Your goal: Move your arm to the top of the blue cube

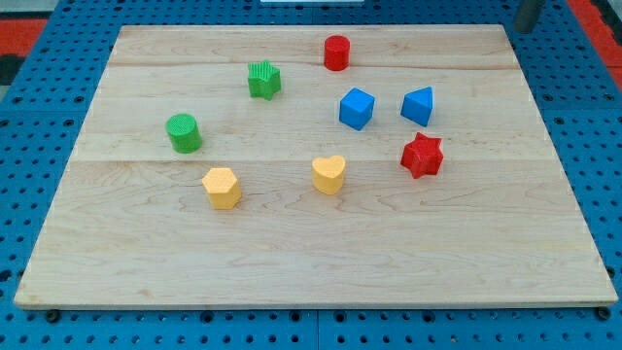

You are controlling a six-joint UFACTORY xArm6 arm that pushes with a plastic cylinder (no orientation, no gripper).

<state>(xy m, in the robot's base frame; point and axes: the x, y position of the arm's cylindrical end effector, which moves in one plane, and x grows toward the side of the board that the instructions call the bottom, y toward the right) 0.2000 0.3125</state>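
Observation:
The blue cube [356, 108] sits on the wooden board [311, 253], right of centre in its upper half. My tip [526, 29] shows as the lower end of a dark rod at the view's top right corner, just beyond the board's far right corner. It is well up and to the right of the blue cube and touches no block. A blue triangular block [418, 105] lies just right of the cube. A red cylinder [336, 52] stands above the cube, toward the view's top.
A green star [263, 80] and a green cylinder [183, 133] lie to the left. A red star [422, 156] lies below the blue triangular block. A yellow heart [328, 174] and a yellow hexagonal block [222, 188] lie toward the middle. Blue pegboard surrounds the board.

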